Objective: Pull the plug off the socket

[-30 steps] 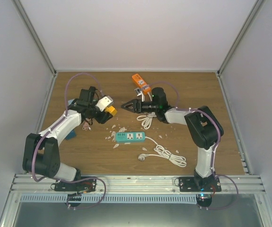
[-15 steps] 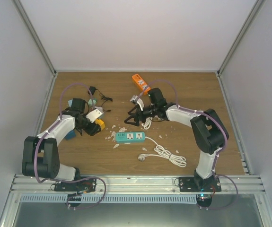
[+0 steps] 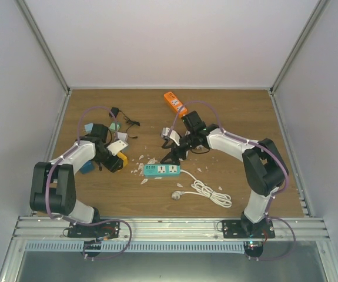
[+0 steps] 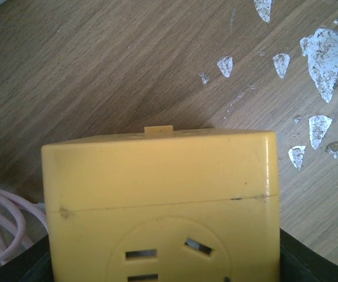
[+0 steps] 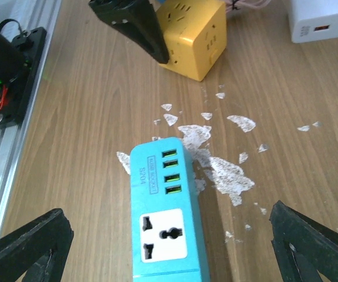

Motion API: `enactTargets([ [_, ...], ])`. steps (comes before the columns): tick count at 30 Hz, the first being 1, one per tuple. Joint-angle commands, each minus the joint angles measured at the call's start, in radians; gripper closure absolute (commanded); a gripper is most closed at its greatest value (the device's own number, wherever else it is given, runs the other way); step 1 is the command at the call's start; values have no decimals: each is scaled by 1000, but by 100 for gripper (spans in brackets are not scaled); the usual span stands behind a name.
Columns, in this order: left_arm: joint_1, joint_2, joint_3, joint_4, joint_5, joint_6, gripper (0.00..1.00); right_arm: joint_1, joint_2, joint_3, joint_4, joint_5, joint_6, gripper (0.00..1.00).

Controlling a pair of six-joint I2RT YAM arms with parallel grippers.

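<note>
Right claw (image 5: 169,245) — spread wide — is hanging square over the teal strip (image 5: 166,205), lengthwise; left claw (image 3: 116,156) is clamping the yellow cube (image 5: 193,32).

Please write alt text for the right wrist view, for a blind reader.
A teal power strip lies on the wooden table between the wide-open jaws of the right gripper. Beyond it, a yellow socket cube and white flakes.
</note>
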Motion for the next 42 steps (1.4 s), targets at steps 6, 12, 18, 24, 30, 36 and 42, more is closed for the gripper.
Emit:
enactTargets([
  [6, 3, 8, 4, -16, 30, -14, 16, 21, -6, 5, -72, -40, -87, 7],
  [12, 4, -84, 33, -55, 49, -27, 1, 34, -12, 20, -111, -11, -139, 7],
  [18, 4, -144, 108, -105, 100, -55, 1, 53, -20, 18, -142, 36, -197, 7],
  [24, 5, -202, 167, -75, 127, -116, 1, 91, -17, 31, -184, 90, -254, 7],
  [30, 5, -232, 208, -87, 201, -151, 1, 131, -21, 28, -220, 159, -314, 7],
  [36, 6, -257, 198, -78, 196, -157, 1, 179, -14, 2, -214, 255, -352, 7],
  [42, 7, -273, 186, -68, 191, -164, 1, 200, 34, 21, -159, 362, -327, 8],
])
